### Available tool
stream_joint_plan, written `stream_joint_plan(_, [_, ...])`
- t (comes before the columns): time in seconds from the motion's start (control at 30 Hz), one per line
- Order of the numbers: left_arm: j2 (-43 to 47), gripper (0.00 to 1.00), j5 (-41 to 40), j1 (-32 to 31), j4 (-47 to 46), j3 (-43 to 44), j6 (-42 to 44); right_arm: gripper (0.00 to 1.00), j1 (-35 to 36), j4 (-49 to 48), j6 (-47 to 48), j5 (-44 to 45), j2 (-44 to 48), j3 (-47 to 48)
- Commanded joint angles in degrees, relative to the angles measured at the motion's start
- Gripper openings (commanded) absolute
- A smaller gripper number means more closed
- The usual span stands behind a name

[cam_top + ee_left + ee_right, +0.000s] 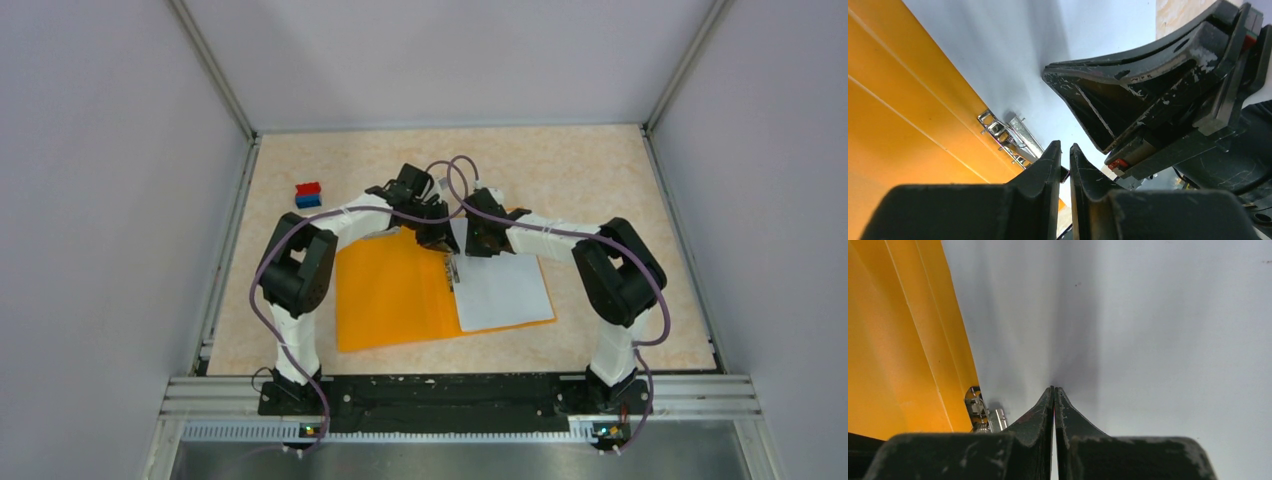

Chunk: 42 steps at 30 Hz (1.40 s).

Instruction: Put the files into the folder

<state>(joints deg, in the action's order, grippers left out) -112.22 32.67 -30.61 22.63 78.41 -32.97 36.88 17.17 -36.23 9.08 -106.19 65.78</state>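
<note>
Found the folder (390, 290) lying open at centre of the top view, on the table (600, 170). Noted the files (505, 290) on its right half, long axis running top to bottom of frame, slightly tilted, left edge beside the metal clip (1008, 135) along the spine. Saw both claws meeting near the sheets' left edge:
- right gripper (472, 235) pressed together, seemingly pinching the paper's surface, with paper creasing up from the tips;
- left gripper (432, 232) just left of it, near the clip's upper end, all but pressed together, nothing visibly caught.

Judged right arm nearer the sheets, left nearer the clip. Expect next move to hinge on easing that edge leftward under the clip.
</note>
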Motion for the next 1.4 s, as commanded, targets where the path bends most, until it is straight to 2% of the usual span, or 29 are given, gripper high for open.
stream_joint_plan(0.0, [2.36,0.16,-0.95,-1.2,0.9,-1.93,1.55,0.02,-0.36,0.19,-0.34,0.09,-0.66,1.61])
stream_joint_plan(0.57, [4.47,0.24,-3.47,-2.18,1.73,-3.49,2.35,0.02,-0.41,0.86,-0.19,-0.11,0.12,3.37])
stream_joint_plan(0.83, [2.02,0.26,-9.04,-2.22,7.77,5.57,5.67,0.02,-0.41,1.74,-0.02,-0.32,1.11,5.57])
stream_joint_plan(1.0, [-2.42,0.25,-9.44,-2.18,9.64,11.94,6.92,0.02,-0.76,2.63,-0.72,-1.42,1.91,7.15])
stream_joint_plan(1.13, [-6.45,0.23,-10.3,-2.09,11.02,15.97,6.69,0.08,-0.85,3.44,-1.46,-0.97,5.28,6.51])
stream_joint_plan(1.27, [-8.86,0.21,-10.4,-2.04,11.06,16.75,5.94,0.24,-0.78,3.64,-1.72,-1.6,10.11,3.85])
stream_joint_plan(1.37, [-9.94,0.2,-10.53,-2.01,10.45,16.27,5.64,0.31,0.19,3.72,-1.92,-1.66,13.3,1.77])
